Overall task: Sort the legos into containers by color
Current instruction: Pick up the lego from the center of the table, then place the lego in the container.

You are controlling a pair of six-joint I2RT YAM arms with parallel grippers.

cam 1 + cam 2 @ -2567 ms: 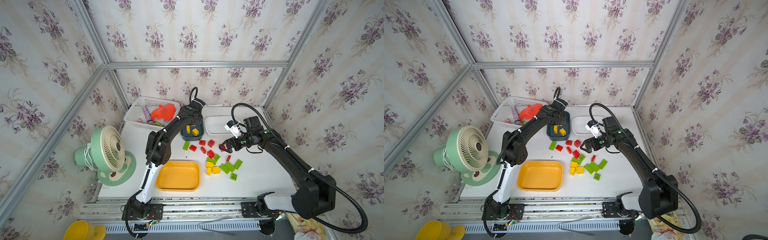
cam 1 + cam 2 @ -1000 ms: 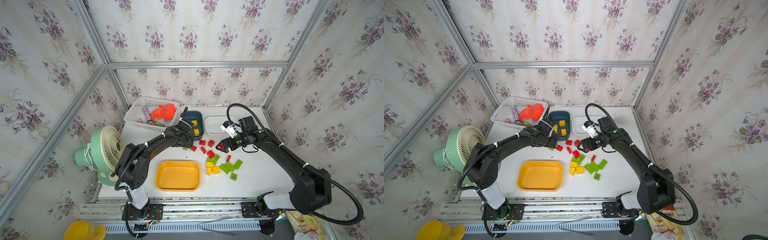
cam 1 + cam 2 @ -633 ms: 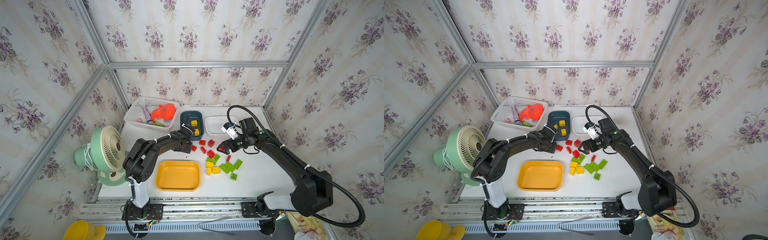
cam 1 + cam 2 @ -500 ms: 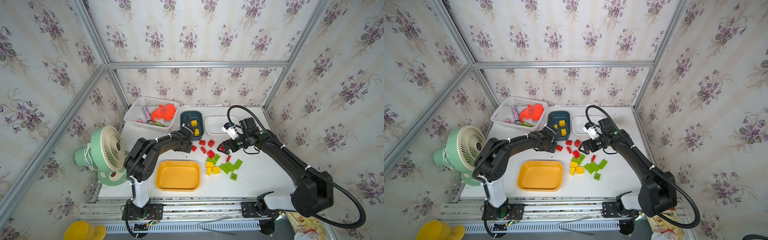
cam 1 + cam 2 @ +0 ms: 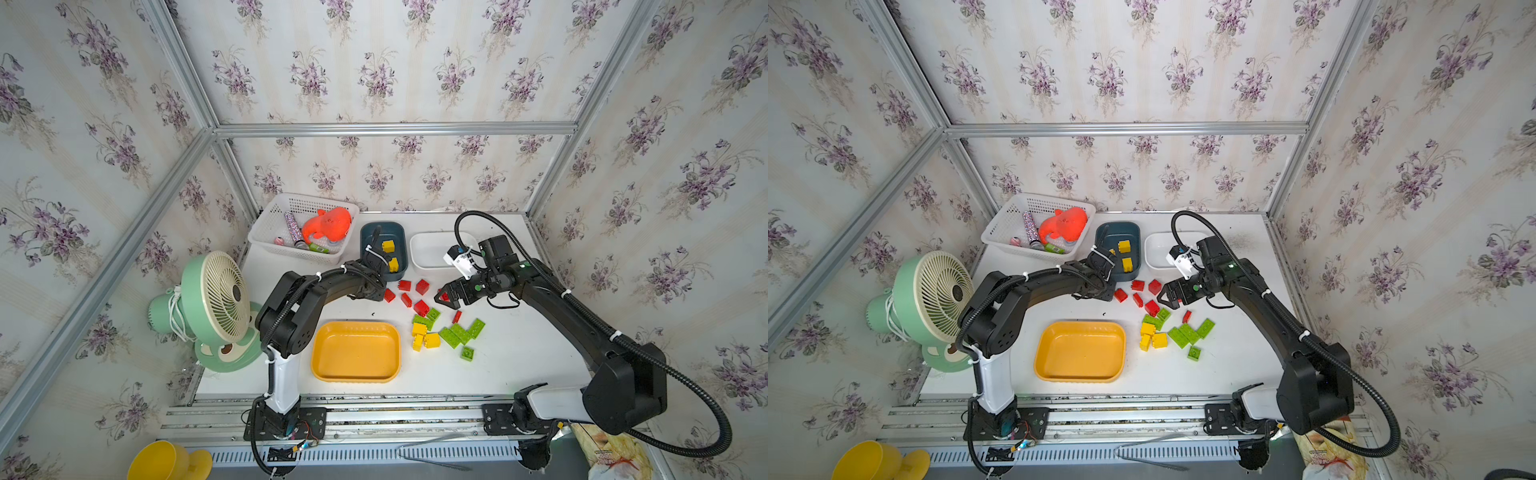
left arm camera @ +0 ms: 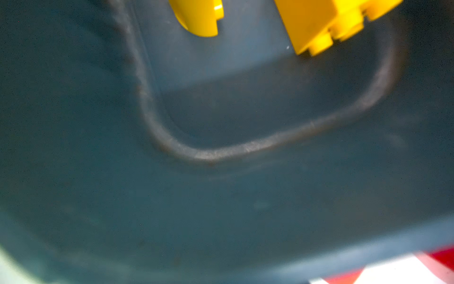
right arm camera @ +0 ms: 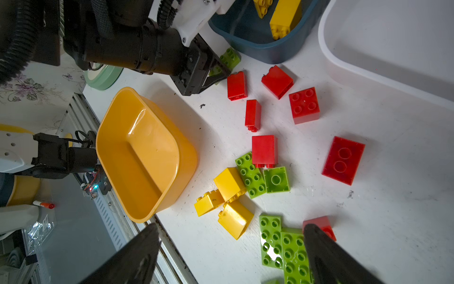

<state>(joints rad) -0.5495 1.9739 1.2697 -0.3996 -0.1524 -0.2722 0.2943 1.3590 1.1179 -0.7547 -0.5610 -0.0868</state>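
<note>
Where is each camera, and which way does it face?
Top views: high in front, facing down on the table; left arm and right arm show whole.
Left wrist: close beside the teal tray, facing over its rim; no robot part shows.
Right wrist: above the loose legos, facing down; right gripper and left gripper show.
Shared: both wrists see the tray's yellow legos.

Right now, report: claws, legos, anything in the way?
Left claw at green lego beside teal tray, grip unclear. Right claw open over red legos. Nothing blocking.

Legos [image 5: 388, 246] in tray [image 5: 367, 233] beside basket [image 5: 266, 237]
</note>
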